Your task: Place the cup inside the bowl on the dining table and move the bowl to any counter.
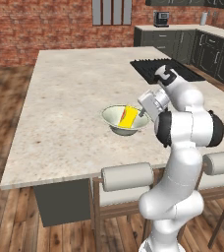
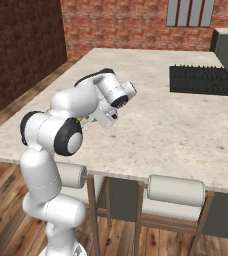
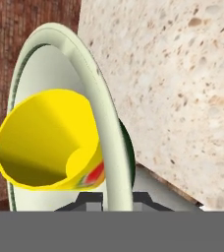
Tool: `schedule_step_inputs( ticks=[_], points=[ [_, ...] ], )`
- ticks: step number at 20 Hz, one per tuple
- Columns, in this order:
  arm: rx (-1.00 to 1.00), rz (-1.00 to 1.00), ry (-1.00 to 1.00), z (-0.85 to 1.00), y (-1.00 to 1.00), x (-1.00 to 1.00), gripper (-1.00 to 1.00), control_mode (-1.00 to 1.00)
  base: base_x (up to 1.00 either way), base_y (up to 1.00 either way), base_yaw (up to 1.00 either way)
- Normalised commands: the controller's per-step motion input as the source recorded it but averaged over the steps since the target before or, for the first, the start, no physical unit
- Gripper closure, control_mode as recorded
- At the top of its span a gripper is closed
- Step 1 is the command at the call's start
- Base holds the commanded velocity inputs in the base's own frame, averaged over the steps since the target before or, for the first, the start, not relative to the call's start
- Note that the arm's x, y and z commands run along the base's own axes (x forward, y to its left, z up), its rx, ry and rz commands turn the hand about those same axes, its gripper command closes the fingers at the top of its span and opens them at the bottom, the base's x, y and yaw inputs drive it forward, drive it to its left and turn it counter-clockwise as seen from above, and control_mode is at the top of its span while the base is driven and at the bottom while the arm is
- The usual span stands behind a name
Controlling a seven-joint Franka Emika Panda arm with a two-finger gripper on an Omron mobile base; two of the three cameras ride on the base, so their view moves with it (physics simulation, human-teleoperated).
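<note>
Brick-walled kitchen's tabletop [image 1: 65,113] has the bowl [image 1: 115,117] held above it, the cup [image 1: 129,117] already inside. Gripper [image 1: 142,113] pinches the bowl's rim; carrying it to a counter [image 1: 180,28] remains.

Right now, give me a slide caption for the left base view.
Small yellow cup lies tilted inside pale green-white ceramic bowl; gripper shut on bowl's rim.

- The dining table [image 1: 65,118] is topped with beige speckled stone, smooth and matt.
- The bowl [image 1: 115,117] at the centre of the left base view is seen as pale glazed ceramic, smooth, with a soft sheen.
- The cup [image 3: 45,140] is rendered in bright yellow, smooth, plastic-like.
- The floor [image 1: 6,216] is laid in brown wood planks.
- The wall [image 1: 40,24] along the top is rough red brick.
- The stools [image 2: 175,192] are padded in off-white on wooden frames.
</note>
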Motion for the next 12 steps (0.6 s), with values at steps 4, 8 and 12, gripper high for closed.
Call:
schedule_step_inputs(
  ticks=[4, 8, 12],
  points=[
    [0.02, 0.0, 0.0, 0.21, -0.12, -0.48, 1.0, -1.0, 0.0, 0.0, 0.0],
    [0.0, 0.0, 0.01, 0.19, -0.07, -0.31, 1.0, -1.0, 0.0, 0.0, 0.0],
    [0.0, 0.0, 0.06, 0.23, -0.04, -0.19, 1.0, -1.0, 0.0, 0.0, 0.0]
  ],
)
